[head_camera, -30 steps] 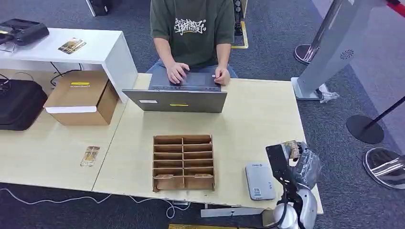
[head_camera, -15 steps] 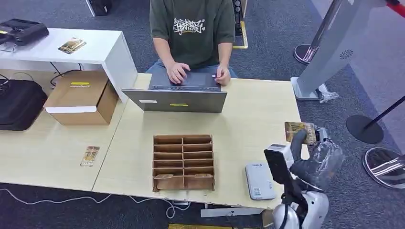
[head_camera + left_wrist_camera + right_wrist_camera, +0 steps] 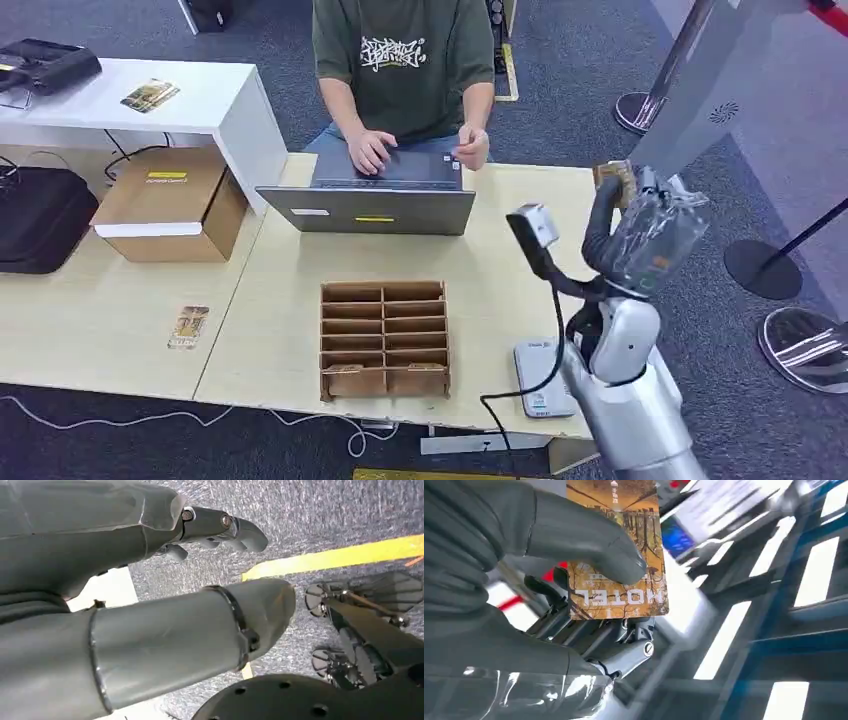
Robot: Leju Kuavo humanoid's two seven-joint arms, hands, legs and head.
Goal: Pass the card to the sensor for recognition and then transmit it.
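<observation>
Card (image 3: 616, 555) pinched in right hand (image 3: 640, 225), thumb hides middle; left hand (image 3: 220, 527) fingers extended, empty.

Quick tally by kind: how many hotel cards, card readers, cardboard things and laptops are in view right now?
Hotel cards: 3, one on the white shelf, one on the table, one pinched in the right hand
Card readers: 1
Cardboard things: 2, slotted organizer, box
Laptops: 1
Total: 7
</observation>
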